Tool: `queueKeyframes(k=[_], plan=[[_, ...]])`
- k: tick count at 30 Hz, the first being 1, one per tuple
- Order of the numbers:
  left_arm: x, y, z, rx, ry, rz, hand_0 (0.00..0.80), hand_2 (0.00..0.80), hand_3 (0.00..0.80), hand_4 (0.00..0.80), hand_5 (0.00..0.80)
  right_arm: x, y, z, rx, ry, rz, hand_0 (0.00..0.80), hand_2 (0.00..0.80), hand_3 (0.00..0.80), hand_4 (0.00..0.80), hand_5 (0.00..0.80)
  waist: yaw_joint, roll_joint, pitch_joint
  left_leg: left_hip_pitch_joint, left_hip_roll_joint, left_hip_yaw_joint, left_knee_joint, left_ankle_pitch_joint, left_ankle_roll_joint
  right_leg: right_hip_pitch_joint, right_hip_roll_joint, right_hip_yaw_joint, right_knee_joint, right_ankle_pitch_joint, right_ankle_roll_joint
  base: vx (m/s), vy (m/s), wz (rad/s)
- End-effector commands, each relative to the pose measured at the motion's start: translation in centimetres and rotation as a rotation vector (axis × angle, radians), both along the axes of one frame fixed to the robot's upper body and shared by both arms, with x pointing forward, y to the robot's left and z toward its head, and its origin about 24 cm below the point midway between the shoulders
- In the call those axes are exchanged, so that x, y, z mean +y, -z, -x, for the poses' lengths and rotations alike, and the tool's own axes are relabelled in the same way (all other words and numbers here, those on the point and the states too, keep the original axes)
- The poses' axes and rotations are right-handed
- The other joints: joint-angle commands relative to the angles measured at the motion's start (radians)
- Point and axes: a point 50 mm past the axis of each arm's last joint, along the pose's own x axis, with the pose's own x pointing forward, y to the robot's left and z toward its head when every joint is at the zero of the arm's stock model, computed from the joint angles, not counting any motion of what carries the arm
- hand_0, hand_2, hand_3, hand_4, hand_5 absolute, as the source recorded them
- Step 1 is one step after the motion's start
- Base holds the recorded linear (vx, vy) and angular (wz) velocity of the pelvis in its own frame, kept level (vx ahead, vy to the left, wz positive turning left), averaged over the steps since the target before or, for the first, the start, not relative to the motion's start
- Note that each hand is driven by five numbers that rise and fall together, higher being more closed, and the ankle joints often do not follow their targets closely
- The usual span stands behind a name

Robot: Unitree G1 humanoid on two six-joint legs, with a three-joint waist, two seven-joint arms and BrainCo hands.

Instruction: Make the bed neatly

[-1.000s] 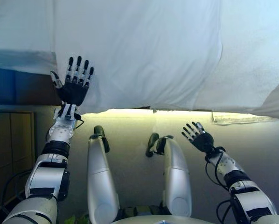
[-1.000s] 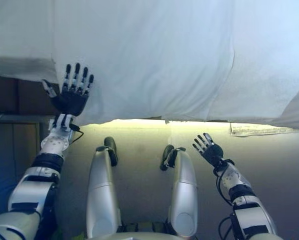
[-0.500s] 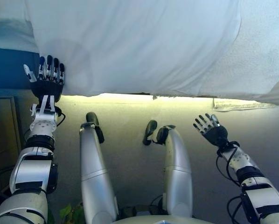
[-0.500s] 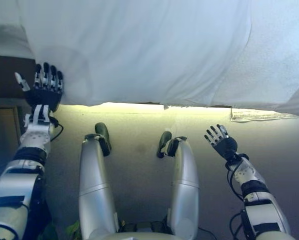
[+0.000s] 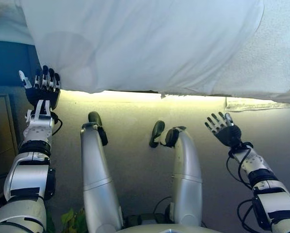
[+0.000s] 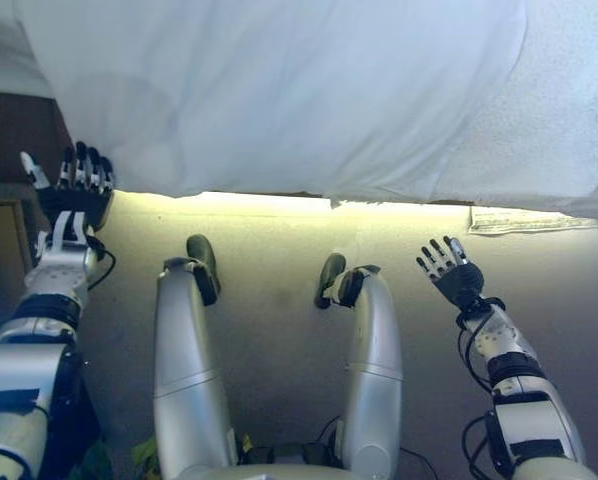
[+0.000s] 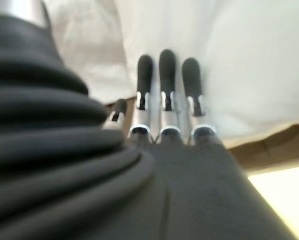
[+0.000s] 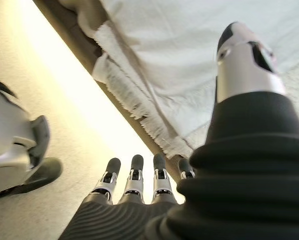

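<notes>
**Bed inspection: cover laid, edge not yet dressed**

The white sheet (image 5: 145, 43) lies across the bed and overhangs the near side, its lower hem running fairly straight above the lit gap at floor level. The surface reads largely smooth, with faint creases only. To the right a coarser fringed blanket (image 5: 281, 63) shows beside the sheet, its frayed end (image 5: 254, 103) sticking out below the hem line. That corner looks untidy.

The left hand (image 5: 40, 90) is raised at the sheet's left corner, fingers straight and close together, holding nothing; its wrist view shows the fingertips just short of or barely at the cloth, and I cannot tell which. The right hand (image 5: 225, 130) hangs over the floor (image 5: 135, 131) well below the hem, fingers spread, empty.

Judgement: the spreading appears mostly done. What seems left is squaring the left corner, tucking or aligning the fringed end on the right, and a last smoothing. No pillows show, so the head of the bed cannot be assessed.

No brands, labels or legible writing are visible.
</notes>
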Motion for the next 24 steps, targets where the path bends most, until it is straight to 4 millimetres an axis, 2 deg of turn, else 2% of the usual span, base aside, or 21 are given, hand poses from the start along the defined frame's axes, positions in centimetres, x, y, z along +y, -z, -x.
queueKeyframes(k=[1,7,11,14,18,21,24], plan=[[1.8,2.3,1.8,0.05,-0.096,0.084,0.0,0.0,0.0,0.0,0.0,-2.2,-0.1,1.2,-0.042,0.078,0.0,0.0,0.0,0.0,0.0,0.0,0.011,0.019,-0.002,0.093,-0.038,0.042,-0.02,-0.085,0.046,0.056,-0.024,0.01,-0.079,0.101,0.072,-0.03,-0.017,0.0],[1.5,8.1,5.2,0.127,-0.164,0.232,0.0,0.0,0.0,0.0,0.0,-1.6,0.2,1.5,-0.053,0.058,-0.004,0.0,0.0,0.0,0.0,0.0,0.016,0.057,-0.003,0.218,-0.036,0.077,-0.058,-0.085,0.029,0.164,-0.027,0.016,-0.105,0.083,0.075,-0.007,-0.009,0.07],[-1.5,14.5,8.7,0.281,-0.143,0.315,0.0,0.0,0.0,0.0,0.0,-0.3,1.5,1.8,-0.05,0.057,-0.04,0.0,0.0,0.0,0.0,0.0,0.023,0.085,-0.039,0.345,-0.046,0.11,-0.137,-0.082,0.021,0.273,-0.027,0.023,-0.159,0.066,0.074,0.009,-0.04,0.13],[-2.5,17.4,11.3,0.363,-0.147,0.334,0.0,0.0,0.0,0.0,0.0,0.4,2.4,2.3,-0.03,0.055,-0.054,0.0,0.0,0.0,0.0,0.0,0.025,0.097,-0.066,0.435,-0.053,0.134,-0.205,-0.071,0.016,0.355,-0.031,0.017,-0.211,0.065,0.071,0.051,-0.053,0.17],[-3.2,20.7,15.7,0.503,-0.142,0.33,0.0,0.0,0.0,0.0,0.0,0.4,4.5,4.6,0.027,0.087,-0.074,0.0,0.0,0.0,0.0,0.0,0.04,0.109,-0.13,0.567,-0.082,0.153,-0.297,-0.054,0.022,0.491,-0.049,-0.015,-0.293,0.072,0.075,0.123,-0.055,0.22],[-3.4,22.0,18.0,0.591,-0.126,0.291,0.0,0.0,0.0,0.0,0.0,0.7,6.4,6.6,0.093,0.114,-0.089,0.0,0.0,0.0,0.0,0.0,0.045,0.11,-0.168,0.659,-0.092,0.165,-0.361,-0.041,0.031,0.593,-0.055,-0.032,-0.36,0.082,0.078,0.166,-0.07,0.16],[-3.4,23.1,20.3,0.713,-0.107,0.227,0.0,0.0,0.0,0.0,0.0,0.8,9.2,9.5,0.228,0.135,-0.084,0.0,0.0,0.0,0.0,0.0,0.055,0.104,-0.223,0.797,-0.103,0.178,-0.456,-0.023,0.036,0.746,-0.059,-0.064,-0.465,0.095,0.081,0.251,-0.093,0.2]])
